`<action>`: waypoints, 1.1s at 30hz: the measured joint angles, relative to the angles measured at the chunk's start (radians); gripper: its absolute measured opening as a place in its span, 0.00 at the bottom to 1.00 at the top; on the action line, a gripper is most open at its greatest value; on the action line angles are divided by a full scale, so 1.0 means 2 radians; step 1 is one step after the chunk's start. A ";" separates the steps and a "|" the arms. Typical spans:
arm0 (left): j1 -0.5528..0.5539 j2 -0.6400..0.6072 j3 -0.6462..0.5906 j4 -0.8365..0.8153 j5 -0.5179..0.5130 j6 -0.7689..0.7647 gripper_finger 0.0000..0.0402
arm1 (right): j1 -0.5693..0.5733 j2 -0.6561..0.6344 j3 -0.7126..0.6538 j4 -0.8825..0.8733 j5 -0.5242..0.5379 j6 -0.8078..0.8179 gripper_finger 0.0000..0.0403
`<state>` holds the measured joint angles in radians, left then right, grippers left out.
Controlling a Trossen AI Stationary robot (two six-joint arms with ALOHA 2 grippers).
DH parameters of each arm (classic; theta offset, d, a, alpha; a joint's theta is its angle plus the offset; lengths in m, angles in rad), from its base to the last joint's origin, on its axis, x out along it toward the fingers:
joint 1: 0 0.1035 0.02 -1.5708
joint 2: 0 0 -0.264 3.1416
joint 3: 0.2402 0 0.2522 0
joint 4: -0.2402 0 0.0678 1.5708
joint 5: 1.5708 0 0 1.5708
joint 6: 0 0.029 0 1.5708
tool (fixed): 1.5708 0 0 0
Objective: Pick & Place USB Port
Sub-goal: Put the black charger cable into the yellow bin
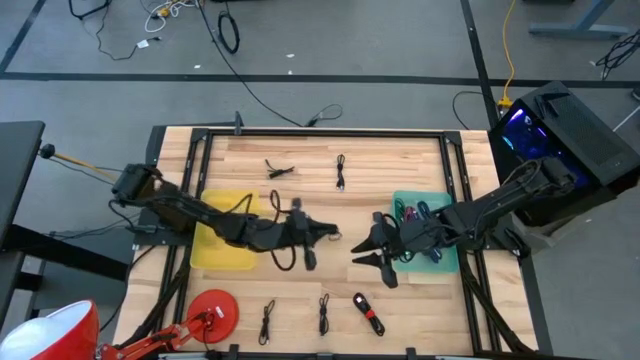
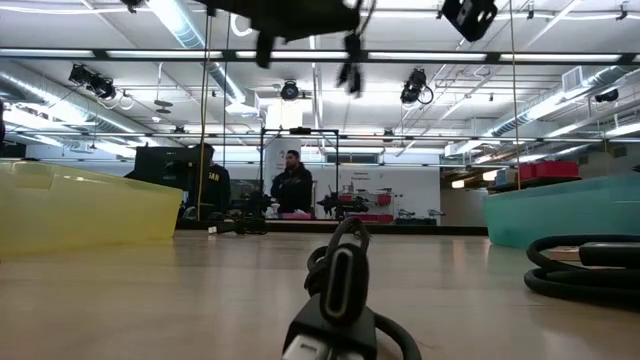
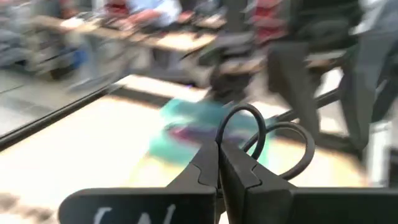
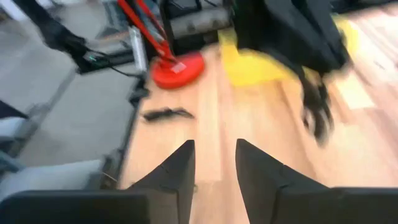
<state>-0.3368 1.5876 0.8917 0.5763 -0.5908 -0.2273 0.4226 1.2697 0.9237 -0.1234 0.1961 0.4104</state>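
From above, the left hand (image 1: 328, 233) hangs over the middle of the wooden counter (image 1: 400, 160), with a black USB cable (image 1: 300, 235) drooping from it, between the yellow bin (image 1: 222, 245) and the teal bin (image 1: 425, 235). The right hand (image 1: 372, 255) sits just beside the teal bin with fingers spread and nothing in them. More cables lie along the near and far edges.

At counter level, the left arm blurs overhead, and a spare cable's USB plug (image 2: 340, 285) fills the foreground. Two people stand far off in the room behind.

On the left wrist, the fingers (image 3: 208, 171) are pinched shut on a loop of the cable, held only at the tips.

On the right wrist, the fingers (image 4: 177, 168) are parted and empty, and the dangling cable shows ahead near the yellow bin.

The risk is that this thin tip-grip on a swinging cable could slip, or the trailing end could snag the bin rim or the nearby right arm.
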 joint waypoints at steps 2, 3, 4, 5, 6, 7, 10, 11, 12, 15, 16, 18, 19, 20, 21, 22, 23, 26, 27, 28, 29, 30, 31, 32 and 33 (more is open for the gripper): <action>-0.014 -0.027 0.000 -0.075 -0.038 -0.024 0.01 | 0.005 -0.005 0.000 -0.007 0.012 0.000 0.28; -0.022 -0.041 0.000 -0.118 -0.056 -0.041 0.01 | 0.008 -0.008 0.000 -0.009 0.021 0.000 0.28; -0.029 -0.054 0.000 -0.157 -0.074 -0.059 0.01 | 0.010 -0.010 0.000 -0.014 0.029 0.001 0.27; -0.037 -0.065 0.000 -0.192 -0.093 -0.081 0.00 | 0.013 -0.011 0.000 -0.019 0.032 0.002 0.27; -0.046 -0.079 0.001 -0.241 -0.116 -0.107 0.00 | 0.015 -0.011 0.000 -0.018 0.037 0.003 0.27; -0.057 -0.095 0.000 -0.293 -0.140 -0.137 0.00 | 0.017 -0.011 0.000 -0.018 0.040 0.005 0.26; -0.087 -0.131 0.001 -0.437 -0.194 -0.256 0.00 | 0.022 -0.011 0.000 -0.018 0.042 0.012 0.25; -0.100 -0.142 0.000 -0.488 -0.207 -0.302 0.00 | 0.024 -0.011 0.000 -0.018 0.042 0.014 0.25; -0.113 -0.151 0.000 -0.535 -0.219 -0.351 0.00 | 0.026 -0.011 0.000 -0.019 0.042 0.016 0.25; -0.148 -0.173 0.000 -0.665 -0.242 -0.500 0.00 | 0.031 -0.011 0.000 -0.017 0.046 0.022 0.24; -0.158 -0.176 0.000 -0.703 -0.243 -0.546 0.00 | 0.033 -0.011 0.000 -0.017 0.053 0.022 0.24; -0.171 -0.180 0.000 -0.769 -0.245 -0.630 0.00 | 0.033 -0.011 0.000 -0.017 0.067 0.023 0.24; -0.175 -0.180 0.000 -0.798 -0.241 -0.665 0.00 | 0.033 -0.011 0.000 -0.018 0.070 0.025 0.24; -0.177 -0.180 0.000 -0.824 -0.232 -0.694 0.00 | 0.033 -0.011 0.000 -0.018 0.070 0.026 0.24; -0.177 -0.180 0.000 -0.847 -0.217 -0.720 0.00 | 0.033 -0.011 0.000 -0.016 0.071 0.026 0.24; -0.177 -0.180 0.000 -0.868 -0.200 -0.743 0.00 | 0.033 -0.011 0.000 -0.015 0.071 0.026 0.24; -0.175 -0.180 0.000 -0.884 -0.183 -0.761 0.00 | 0.033 -0.011 0.000 -0.015 0.070 0.026 0.24; -0.172 -0.180 0.000 -0.931 -0.147 -0.799 0.00 | 0.033 -0.011 0.000 -0.015 0.070 0.026 0.24; -0.172 -0.180 0.000 -0.952 -0.136 -0.815 0.00 | 0.033 -0.011 0.000 -0.015 0.070 0.026 0.24; -0.172 -0.180 0.000 -0.974 -0.119 -0.837 0.00 | 0.033 -0.011 0.000 -0.015 0.069 0.026 0.24; -0.172 -0.180 0.000 -0.991 -0.100 -0.854 0.00 | 0.033 -0.011 0.000 -0.016 0.068 0.026 0.24; -0.172 -0.179 0.000 -1.005 -0.078 -0.867 0.00 | 0.033 -0.011 0.000 -0.016 0.068 0.026 0.24; -0.172 -0.179 0.000 -1.018 -0.056 -0.879 0.00 | 0.033 -0.011 0.000 -0.017 0.068 0.026 0.24; -0.172 -0.179 0.000 -1.028 -0.035 -0.891 0.00 | 0.033 -0.011 0.000 -0.017 0.068 0.026 0.24; -0.172 -0.179 0.000 -1.035 -0.016 -0.901 0.00 | 0.033 -0.011 0.000 -0.017 0.068 0.026 0.24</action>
<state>-0.6804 1.2304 0.8921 -1.4941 -0.6233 -2.0294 0.4892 1.2472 0.9234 -0.1575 0.3325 0.4629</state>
